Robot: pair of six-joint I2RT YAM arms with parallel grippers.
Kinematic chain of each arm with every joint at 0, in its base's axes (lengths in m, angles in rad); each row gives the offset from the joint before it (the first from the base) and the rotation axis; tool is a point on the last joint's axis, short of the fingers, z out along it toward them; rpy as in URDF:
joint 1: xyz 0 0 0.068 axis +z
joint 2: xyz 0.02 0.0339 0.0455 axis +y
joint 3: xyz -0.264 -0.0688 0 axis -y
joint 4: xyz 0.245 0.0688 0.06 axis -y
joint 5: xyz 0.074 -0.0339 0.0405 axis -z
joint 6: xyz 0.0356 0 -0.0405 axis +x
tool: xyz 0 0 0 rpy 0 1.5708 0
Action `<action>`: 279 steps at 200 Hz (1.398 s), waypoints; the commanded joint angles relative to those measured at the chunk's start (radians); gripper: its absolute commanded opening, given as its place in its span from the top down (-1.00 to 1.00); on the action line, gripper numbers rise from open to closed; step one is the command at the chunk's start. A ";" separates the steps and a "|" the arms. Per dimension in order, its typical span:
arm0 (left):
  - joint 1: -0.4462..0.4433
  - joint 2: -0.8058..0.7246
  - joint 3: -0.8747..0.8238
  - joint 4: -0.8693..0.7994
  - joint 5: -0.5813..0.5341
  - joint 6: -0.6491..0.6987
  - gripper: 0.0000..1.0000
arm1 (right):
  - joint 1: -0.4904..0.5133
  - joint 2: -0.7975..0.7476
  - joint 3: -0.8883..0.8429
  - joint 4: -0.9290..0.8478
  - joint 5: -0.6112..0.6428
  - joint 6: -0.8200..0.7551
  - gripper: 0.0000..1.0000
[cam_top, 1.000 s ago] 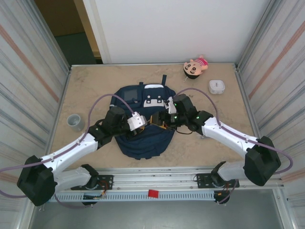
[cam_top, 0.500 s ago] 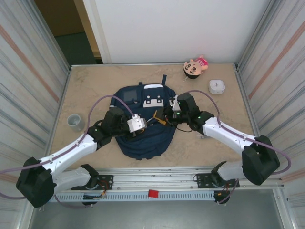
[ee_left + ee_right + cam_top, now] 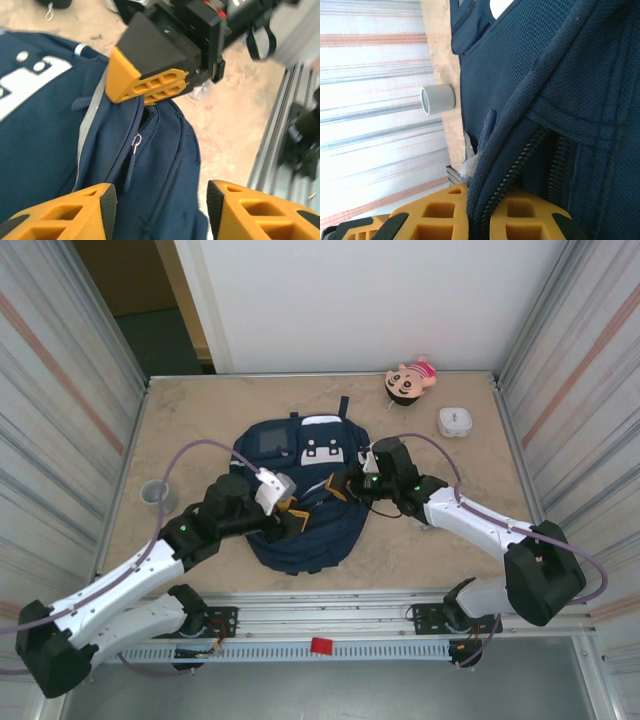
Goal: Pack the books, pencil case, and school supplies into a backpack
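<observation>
The navy backpack [image 3: 300, 525] lies flat in the middle of the table, white patches toward the far side. My right gripper [image 3: 335, 487] is shut on the backpack's zipper edge [image 3: 520, 150], with fabric pinched between its orange fingers [image 3: 435, 220]. My left gripper [image 3: 292, 513] hovers open just above the backpack, near a zipper pull [image 3: 136, 145], nothing between its fingers. A small clear-greyish piece [image 3: 469, 162] peeks out beside the backpack's edge, under the right gripper [image 3: 150, 85]. The book, the pencil case and the black-and-white packet are out of view.
A grey cup [image 3: 155, 493] stands left of the backpack. The pink plush doll [image 3: 410, 380] and the white rounded box [image 3: 455, 421] sit at the far right. Striped curtains close in both sides, and a rail runs along the near edge.
My left arm has risen a little, its gripper now open over the backpack's near-left part. The right gripper has closed on the zipper edge.
</observation>
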 commanded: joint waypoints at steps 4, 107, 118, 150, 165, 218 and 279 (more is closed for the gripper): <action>-0.015 -0.057 -0.023 -0.067 -0.078 -0.419 -0.07 | 0.015 -0.038 0.025 0.049 0.036 -0.002 1.00; -0.050 0.050 -0.095 0.024 -0.123 -0.496 -0.13 | 0.061 -0.008 0.055 0.061 0.040 0.013 1.00; -0.058 0.076 -0.096 0.069 -0.130 -0.484 -0.13 | 0.067 0.001 0.056 0.074 0.033 0.020 1.00; -0.063 0.166 -0.060 0.137 -0.140 -0.435 -0.12 | 0.086 0.014 0.066 0.088 0.031 0.027 1.00; -0.066 0.201 -0.036 0.169 -0.142 -0.415 -0.04 | 0.093 0.017 0.067 0.090 0.032 0.028 1.00; -0.074 0.288 0.021 0.263 -0.161 -0.371 0.13 | 0.104 0.008 0.064 0.092 0.035 0.031 1.00; -0.096 0.275 0.016 0.251 -0.229 -0.342 0.73 | 0.104 -0.002 0.058 0.083 0.037 0.023 1.00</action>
